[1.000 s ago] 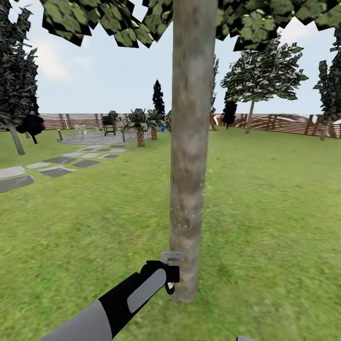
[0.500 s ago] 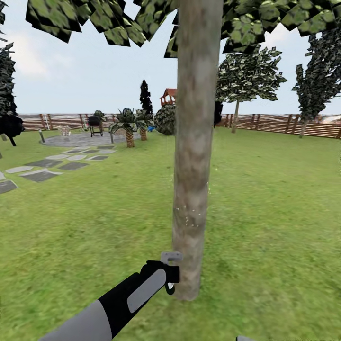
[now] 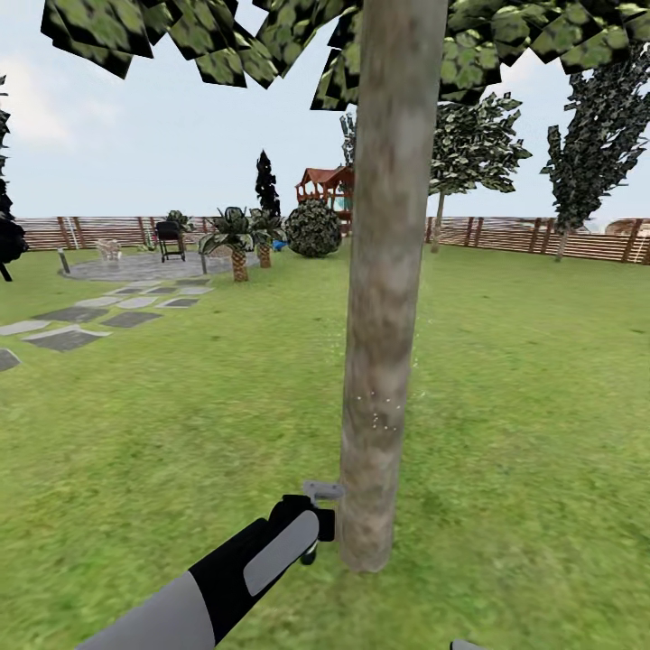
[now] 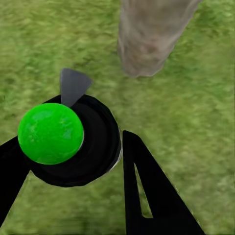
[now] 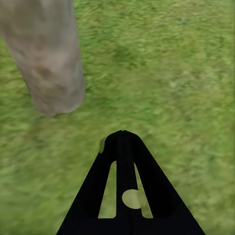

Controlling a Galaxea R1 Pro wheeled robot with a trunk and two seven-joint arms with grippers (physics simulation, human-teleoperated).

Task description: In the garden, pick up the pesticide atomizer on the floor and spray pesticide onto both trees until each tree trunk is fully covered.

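Grey-brown, the upright tree trunk (image 3: 379, 361) at frame centre is met just right of the left gripper (image 3: 318, 524), by which the pesticide atomizer (image 4: 73, 142) is pinched; the right gripper (image 5: 122, 139) is pressed together.

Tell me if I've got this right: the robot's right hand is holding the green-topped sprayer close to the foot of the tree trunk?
Not quite: the left hand holds the green-topped sprayer, as the left wrist view shows. The right hand is shut with nothing in it. The sprayer is indeed close to the foot of the tree trunk.

Grass lawn (image 3: 524, 406), slatted fence (image 3: 506, 235)
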